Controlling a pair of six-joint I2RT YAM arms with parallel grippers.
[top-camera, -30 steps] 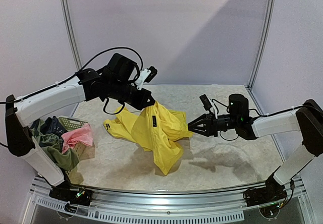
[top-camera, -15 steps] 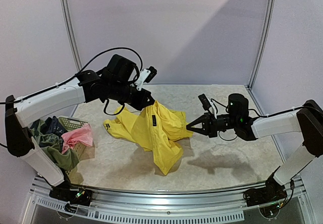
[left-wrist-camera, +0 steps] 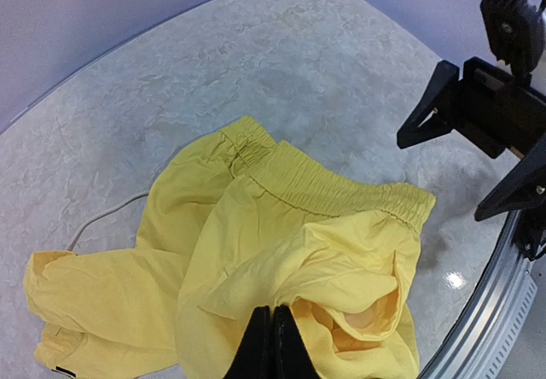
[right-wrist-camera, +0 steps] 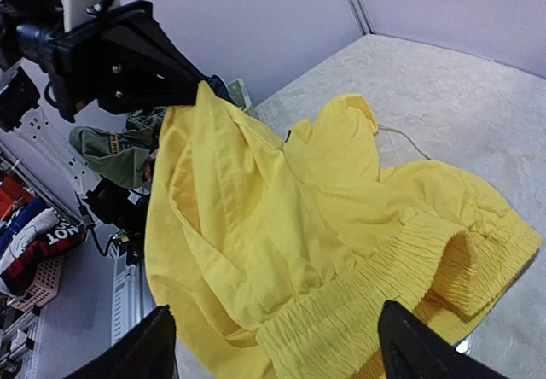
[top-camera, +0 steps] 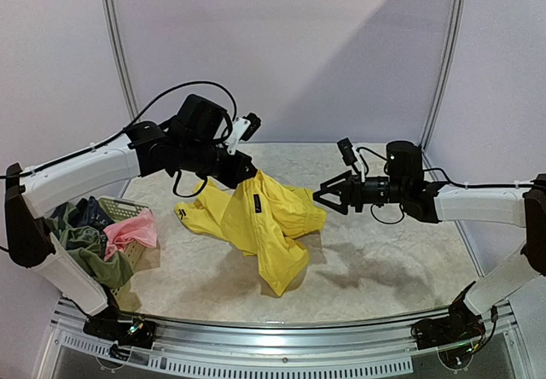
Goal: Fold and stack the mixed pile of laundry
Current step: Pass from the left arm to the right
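Top external view: the yellow shorts (top-camera: 269,225) hang from the left pincer (top-camera: 254,174), which is pressed together on a fold of the cloth above the worktop (top-camera: 392,259). The lower folds trail onto the surface. The right pincer (top-camera: 324,196) stands spread just beside the garment's right edge, holding nothing.

Right wrist view: the gathered waistband (right-wrist-camera: 375,285) lies ahead of the spread fingers (right-wrist-camera: 149,345); contact cannot be confirmed.

The remaining pile, including a pink piece (top-camera: 132,230) and an olive-green top (top-camera: 107,264), sits in and over the basket (top-camera: 119,208) at left.

Assessment: the fabric looks thin, light and limp. It will likely sag, bunch and slip from a shallow pinch. The elastic waistband is the thickest, firmest part.

Recommended hold: a waistband corner away from the left grip, taken deep, so the garment can be stretched flat.
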